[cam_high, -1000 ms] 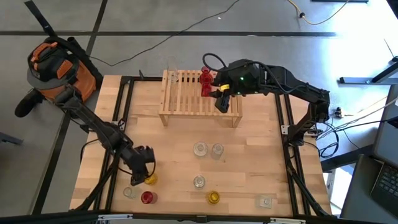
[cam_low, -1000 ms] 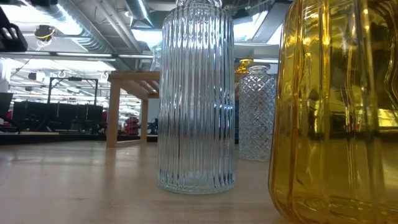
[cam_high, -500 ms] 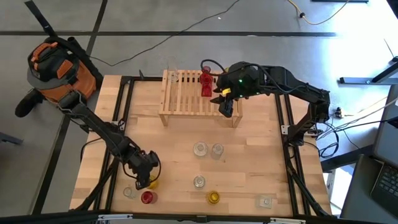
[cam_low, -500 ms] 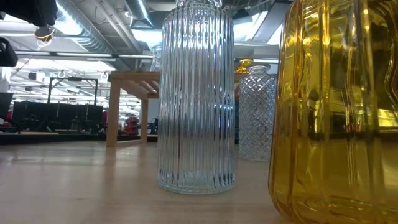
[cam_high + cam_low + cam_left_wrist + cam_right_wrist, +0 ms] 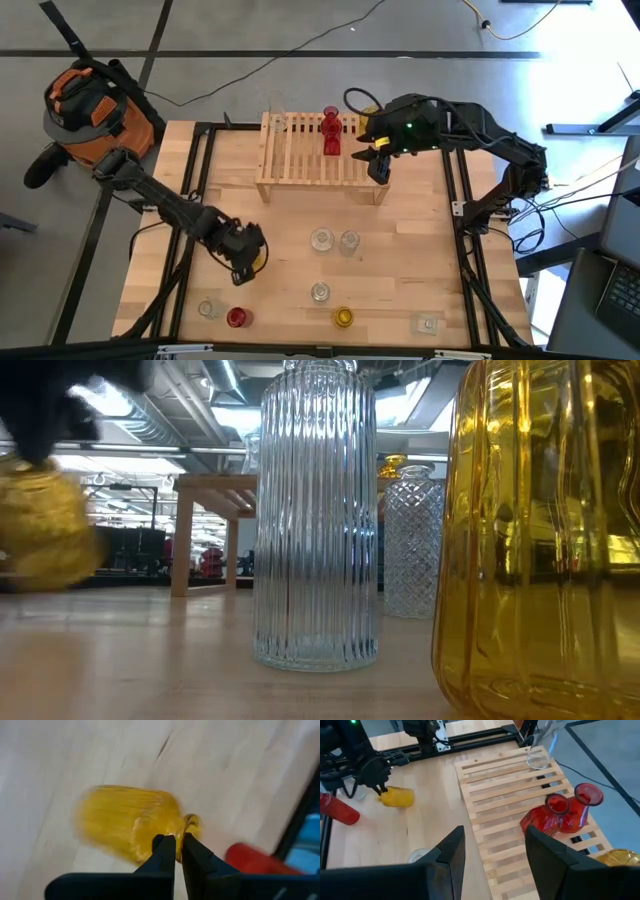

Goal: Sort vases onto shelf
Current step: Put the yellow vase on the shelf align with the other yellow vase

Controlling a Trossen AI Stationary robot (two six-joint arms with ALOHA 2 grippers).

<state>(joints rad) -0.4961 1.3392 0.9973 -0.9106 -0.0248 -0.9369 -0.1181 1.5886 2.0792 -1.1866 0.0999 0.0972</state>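
Left gripper (image 5: 174,851) is pinched shut on the neck of a yellow vase (image 5: 131,822), just below the lip. In the high view the vase (image 5: 256,256) sits at the gripper (image 5: 243,255), over the front-left part of the table (image 5: 420,250) and well apart from the shelf (image 5: 300,150). The low view shows the vase (image 5: 45,535) blurred and apparently clear of the tabletop; we judge it lifted, though the blur leaves that uncertain.

Right gripper (image 5: 492,852) hovers at the shelf's right end with its fingers parted and nothing between them. Two red vases (image 5: 560,812) stand together on the slats, a clear vase (image 5: 539,755) at the far end.

Risks from here:
- The grip is on a narrow glass neck with the heavy body hanging off to one side. A quick swing toward the shelf could let the vase rotate or slip out and drop onto the wood.
- The carry path runs near the clear vases (image 5: 335,240) at mid-table; a low pass could tip them.
- The right arm occupies the shelf's right end, so both arms may crowd there.

Against half a second ago: the left gripper was then open, low beside the yellow vase near the front edge; now it has closed, and arm and vase have moved toward the table's centre. The right gripper has drifted slightly right, still over the slats.
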